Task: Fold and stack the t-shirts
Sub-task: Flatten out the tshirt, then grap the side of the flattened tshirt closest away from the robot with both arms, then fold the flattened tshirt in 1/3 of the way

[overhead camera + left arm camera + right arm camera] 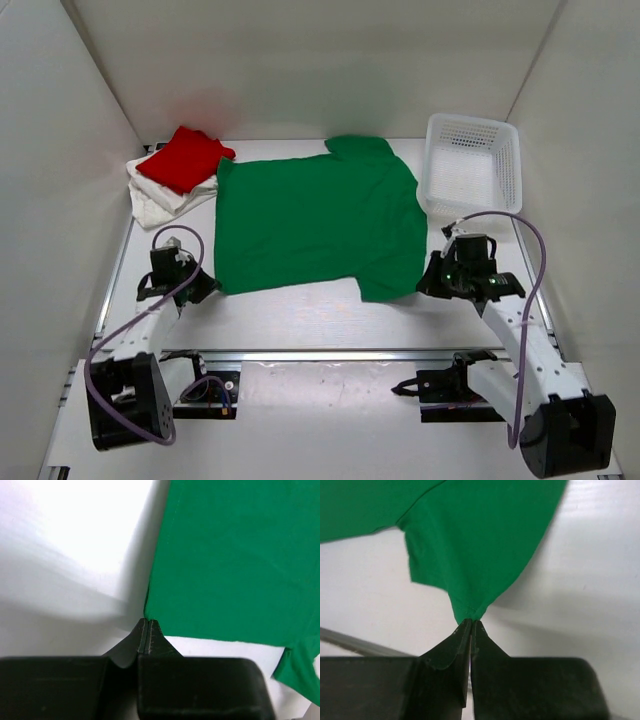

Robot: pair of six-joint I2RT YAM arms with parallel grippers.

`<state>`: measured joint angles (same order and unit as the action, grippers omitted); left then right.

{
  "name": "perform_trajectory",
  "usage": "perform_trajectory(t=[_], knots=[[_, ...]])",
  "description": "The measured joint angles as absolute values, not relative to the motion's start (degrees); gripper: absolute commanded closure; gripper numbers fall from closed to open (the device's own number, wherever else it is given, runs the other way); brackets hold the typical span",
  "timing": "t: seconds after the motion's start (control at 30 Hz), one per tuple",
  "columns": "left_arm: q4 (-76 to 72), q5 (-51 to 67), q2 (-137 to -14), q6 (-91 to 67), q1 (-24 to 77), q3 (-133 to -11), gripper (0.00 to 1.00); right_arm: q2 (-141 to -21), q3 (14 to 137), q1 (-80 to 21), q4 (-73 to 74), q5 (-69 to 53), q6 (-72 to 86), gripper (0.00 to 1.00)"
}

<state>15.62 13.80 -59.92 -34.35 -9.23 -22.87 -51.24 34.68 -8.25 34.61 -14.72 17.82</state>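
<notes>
Left end effector (148,622): pressed together, pinching the near hem corner of the green t-shirt (320,220).
Right end effector (471,622): pressed together on the near sleeve tip, cloth bunched between its tips.
Green t-shirt: spread flat mid-worktop (300,320), hem to the left.
Likely step: fold the near edge away to the far edge.
Doing it well: raise both ends level, edge taut, lay it square.
Stack: folded red t-shirt (185,160) on the off-white t-shirt (160,205), far left.
</notes>
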Motion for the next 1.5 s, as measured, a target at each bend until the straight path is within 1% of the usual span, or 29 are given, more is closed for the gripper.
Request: perform_trajectory(t=[0.1, 0.2, 0.37, 0.43, 0.53, 0.6, 0.8, 0.87, 1.13, 1.5], knots=[[19.7, 13.7, -54.5, -32.7, -10.0, -23.0, 1.00, -44.3, 34.2, -10.1, 40.2, -14.6, 20.3, 1.00], [24.4, 13.4, -49.4, -31.4, -9.6, -24.7, 1.00, -38.2, 34.7, -16.4, 45.5, -14.1, 24.1, 1.00], [31.8, 13.6, -47.7, -29.8, -6.7, -29.4, 1.00, -30.6, 34.7, -21.0, 54.3, -13.5, 30.6, 1.00], [34.7, 12.5, -46.5, -29.3, -5.3, -30.5, 1.00, -30.2, 35.5, -21.8, 56.8, -12.4, 31.6, 1.00], [36.9, 11.0, -46.7, -28.7, -4.7, -32.4, 1.00, -33.7, 36.3, -21.2, 57.3, -12.3, 31.1, 0.99], [36.6, 10.9, -47.3, -28.8, -5.1, -32.8, 1.00, -36.4, 36.4, -18.9, 56.6, -12.5, 29.7, 1.00], [29.7, 12.0, -51.9, -32.9, -7.6, -31.4, 1.00, -45.7, 37.4, -3.3, 50.0, -16.2, 21.9, 1.00], [26.9, 11.9, -53.9, -34.9, -7.5, -31.2, 1.00, -50.4, 39.9, -0.7, 47.0, -16.3, 19.9, 1.00], [16.4, 9.8, -62.5, -39.8, -7.5, -31.1, 1.00, -69.1, 51.2, -1.5, 34.7, -15.8, 16.5, 1.00], [9.4, 8.4, -71.0, -42.9, -8.3, -31.1, 1.00, -87.6, 64.3, -2.3, 27.8, -15.4, 15.6, 1.00]])
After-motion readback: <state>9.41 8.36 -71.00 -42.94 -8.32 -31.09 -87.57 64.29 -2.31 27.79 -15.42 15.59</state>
